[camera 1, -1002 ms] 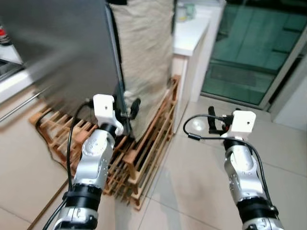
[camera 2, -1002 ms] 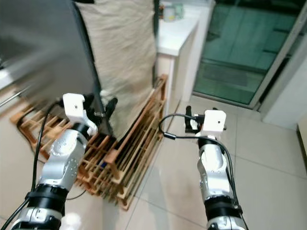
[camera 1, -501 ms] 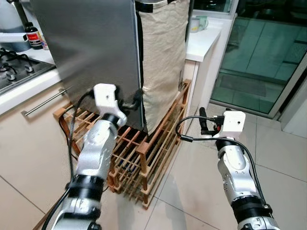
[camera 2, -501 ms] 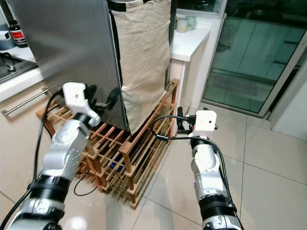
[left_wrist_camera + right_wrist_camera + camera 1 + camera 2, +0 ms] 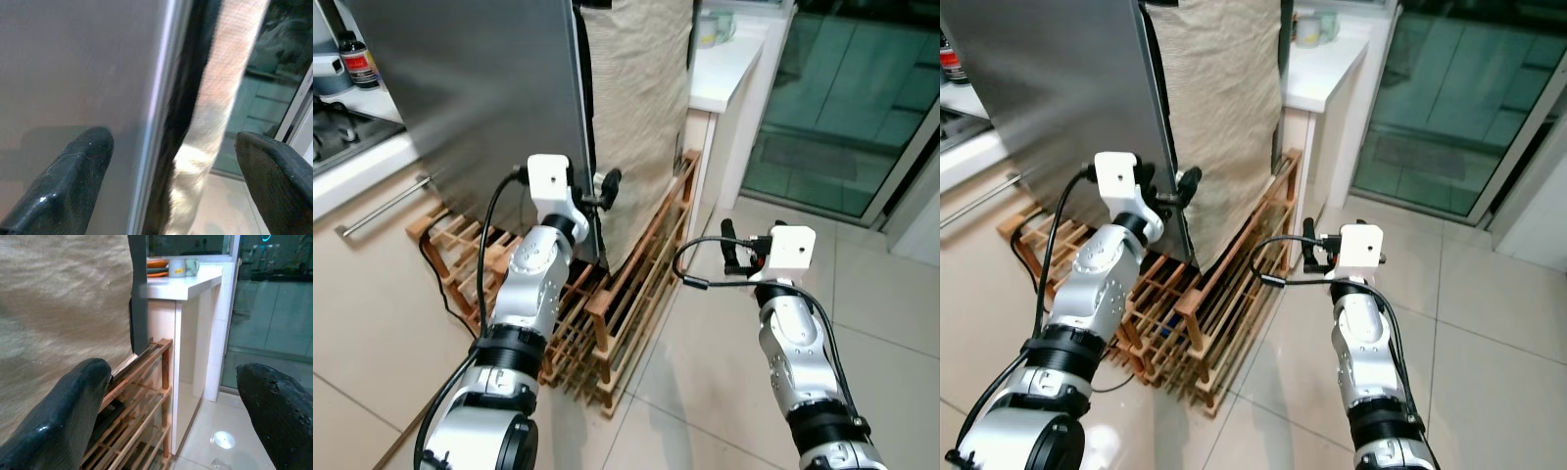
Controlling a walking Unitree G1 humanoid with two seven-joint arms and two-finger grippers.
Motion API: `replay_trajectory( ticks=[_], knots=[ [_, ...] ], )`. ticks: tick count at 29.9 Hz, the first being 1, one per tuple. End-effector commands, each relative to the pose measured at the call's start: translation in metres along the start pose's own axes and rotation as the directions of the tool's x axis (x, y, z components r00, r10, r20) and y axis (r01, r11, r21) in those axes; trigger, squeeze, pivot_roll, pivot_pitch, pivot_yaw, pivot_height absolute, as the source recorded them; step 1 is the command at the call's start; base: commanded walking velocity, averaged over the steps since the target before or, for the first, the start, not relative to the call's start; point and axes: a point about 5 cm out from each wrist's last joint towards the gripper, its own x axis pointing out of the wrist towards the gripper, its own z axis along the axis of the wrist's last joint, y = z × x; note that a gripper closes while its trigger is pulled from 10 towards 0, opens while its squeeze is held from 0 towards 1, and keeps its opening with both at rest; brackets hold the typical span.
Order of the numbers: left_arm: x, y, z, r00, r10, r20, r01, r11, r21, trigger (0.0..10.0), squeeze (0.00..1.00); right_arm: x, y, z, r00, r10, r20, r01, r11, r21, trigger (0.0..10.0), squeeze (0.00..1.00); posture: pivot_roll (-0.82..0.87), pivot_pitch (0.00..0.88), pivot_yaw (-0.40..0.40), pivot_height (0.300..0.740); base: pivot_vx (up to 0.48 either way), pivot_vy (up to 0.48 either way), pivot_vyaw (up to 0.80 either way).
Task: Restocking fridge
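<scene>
The fridge door (image 5: 480,108) is a tall brushed-steel panel at the upper left, with its free edge (image 5: 156,112) facing me. My left gripper (image 5: 599,188) is open at that edge, low on the door. One finger (image 5: 73,171) lies over the steel face, and the other finger (image 5: 274,166) is past the edge, on the side of the beige cloth (image 5: 641,98). My right gripper (image 5: 729,253) is held out above the tiled floor, open and holding nothing, pointing toward the wooden rack and the counter.
A slatted wooden rack (image 5: 617,294) stands on the floor under the door and the cloth. A white counter (image 5: 724,73) with mugs (image 5: 186,267) is behind it, and glass sliding doors (image 5: 842,108) are at the right. A hob and a bottle (image 5: 352,61) are at the far left.
The whole view has swung, so the camera moved. My left gripper stays at the door's edge, now a little higher on it. The right arm has shifted and is a little lower.
</scene>
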Motion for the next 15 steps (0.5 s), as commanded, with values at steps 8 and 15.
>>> replay_trajectory(
  ticks=[8,15],
  knots=[
    [0.006,-0.015,0.001,0.996,-0.088,-0.004,0.088,0.996,-0.01,10.0,0.0,-0.001,0.002,0.001,1.0,-0.003,0.003,0.003,1.0,0.006,10.0,0.0,-0.13,0.0,0.064,0.74,0.0,0.0,0.0],
    [0.009,-0.018,0.001,0.995,-0.102,-0.006,0.102,0.995,-0.018,10.0,0.0,-0.003,0.001,0.0,1.0,-0.011,0.0,0.011,1.0,0.005,10.0,0.0,-0.13,0.0,0.072,0.74,0.0,0.0,0.0]
  ],
)
